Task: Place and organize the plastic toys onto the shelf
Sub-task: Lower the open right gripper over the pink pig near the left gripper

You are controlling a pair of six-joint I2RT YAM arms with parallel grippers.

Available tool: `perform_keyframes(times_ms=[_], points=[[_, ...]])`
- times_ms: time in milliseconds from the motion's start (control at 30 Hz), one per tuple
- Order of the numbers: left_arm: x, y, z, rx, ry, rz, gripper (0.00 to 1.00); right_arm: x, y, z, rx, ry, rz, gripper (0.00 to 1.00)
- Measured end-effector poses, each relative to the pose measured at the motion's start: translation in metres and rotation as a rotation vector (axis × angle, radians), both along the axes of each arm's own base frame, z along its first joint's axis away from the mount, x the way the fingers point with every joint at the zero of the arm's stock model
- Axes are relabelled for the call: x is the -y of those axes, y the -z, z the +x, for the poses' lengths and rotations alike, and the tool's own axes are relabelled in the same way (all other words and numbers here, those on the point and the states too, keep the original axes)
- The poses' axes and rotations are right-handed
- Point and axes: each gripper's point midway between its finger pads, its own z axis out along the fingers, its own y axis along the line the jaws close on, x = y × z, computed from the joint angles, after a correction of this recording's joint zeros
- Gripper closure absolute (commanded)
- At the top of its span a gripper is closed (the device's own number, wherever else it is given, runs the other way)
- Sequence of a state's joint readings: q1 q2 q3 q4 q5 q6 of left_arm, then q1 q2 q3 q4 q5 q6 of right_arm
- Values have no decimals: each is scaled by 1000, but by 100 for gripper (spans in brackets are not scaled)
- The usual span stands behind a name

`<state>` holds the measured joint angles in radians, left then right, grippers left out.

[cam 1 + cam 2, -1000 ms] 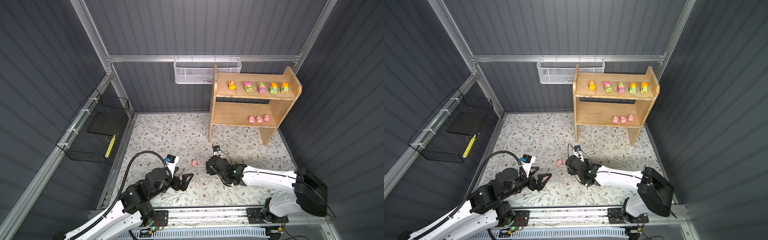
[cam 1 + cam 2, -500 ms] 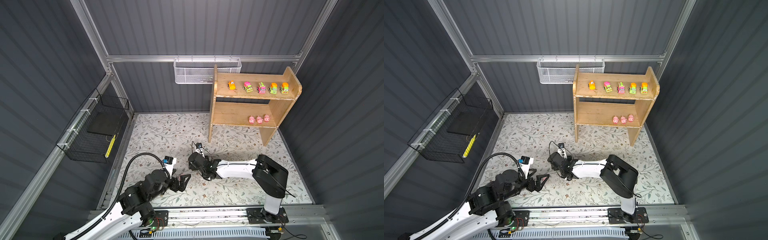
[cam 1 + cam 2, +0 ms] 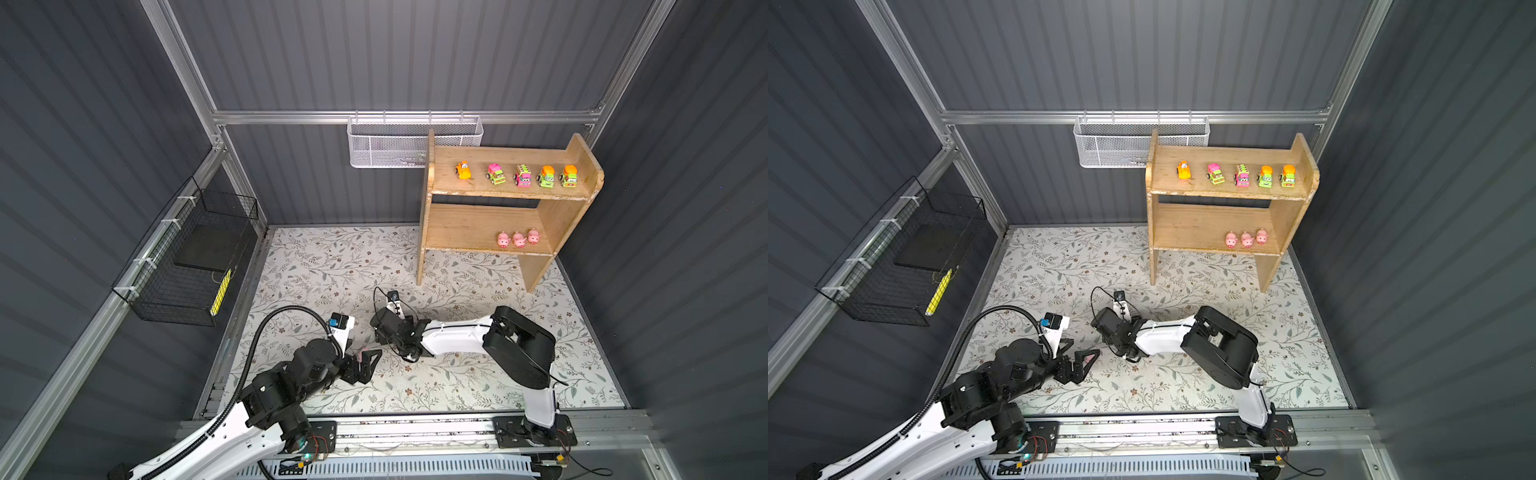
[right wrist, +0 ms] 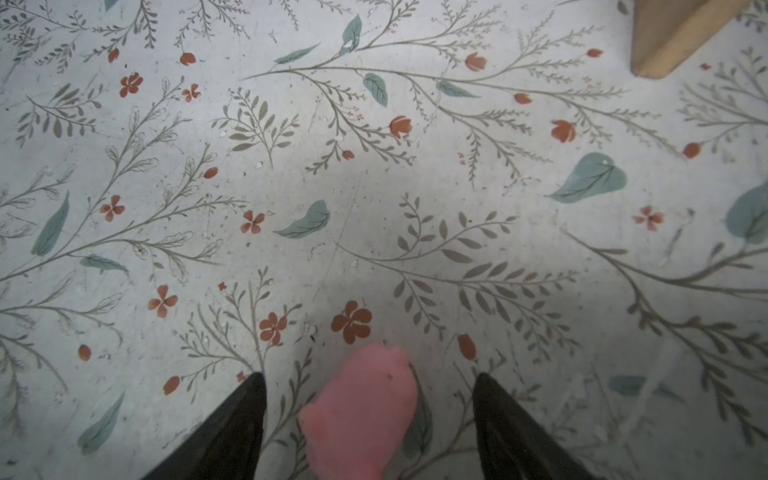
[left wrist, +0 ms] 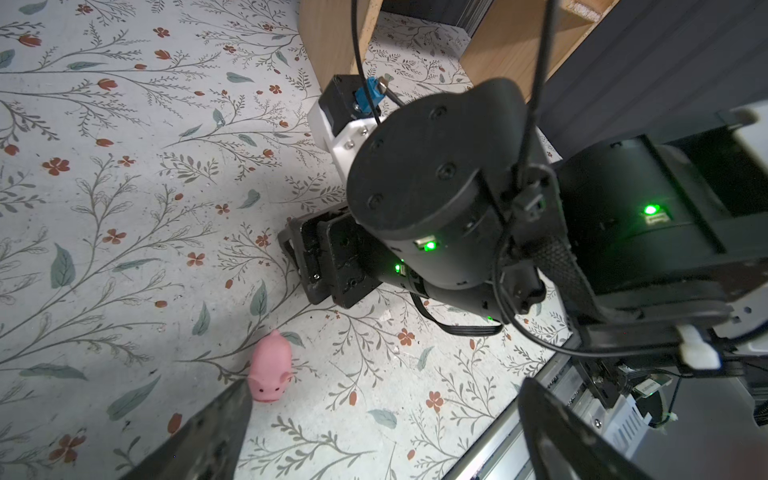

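In both top views the wooden shelf [image 3: 428, 216] stands at the back, five vehicles [image 3: 522, 175] lining its upper tier, three pigs [image 3: 518, 239] its lower, sorted by kind. Left wrist view: the left gripper [image 5: 384, 384] gapes wide, empty, a loose pig [image 5: 270, 370] just beside one fingertip. Right wrist view: the right gripper [image 4: 368, 376] straddles a second pig [image 4: 361, 411], jaws open, not touching it, seemingly lined up to pinch it.

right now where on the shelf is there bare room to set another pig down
Lower tier: bare from the left side panel to the three pigs. Top tier: only a small patch left of the orange vehicle; the rest is crowded with the four other vehicles.
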<state>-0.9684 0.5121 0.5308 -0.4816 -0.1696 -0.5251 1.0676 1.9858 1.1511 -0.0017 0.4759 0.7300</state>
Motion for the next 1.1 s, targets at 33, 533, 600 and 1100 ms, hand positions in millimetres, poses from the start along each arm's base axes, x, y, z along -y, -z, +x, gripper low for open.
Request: perform_keyframes(times_ms=[33, 533, 600, 1100], points=[[0, 1, 0, -3, 0, 4, 0, 1, 1, 0, -1, 1, -2, 22], [4, 8, 3, -15, 5, 34, 0, 43, 11, -14, -19, 28, -72, 21], [4, 9, 3, -16, 5, 36, 0, 45, 10, -15, -20, 20, -74, 21], [-1, 3, 4, 4, -17, 21, 0, 8, -3, -11, 54, -181, -4, 25]])
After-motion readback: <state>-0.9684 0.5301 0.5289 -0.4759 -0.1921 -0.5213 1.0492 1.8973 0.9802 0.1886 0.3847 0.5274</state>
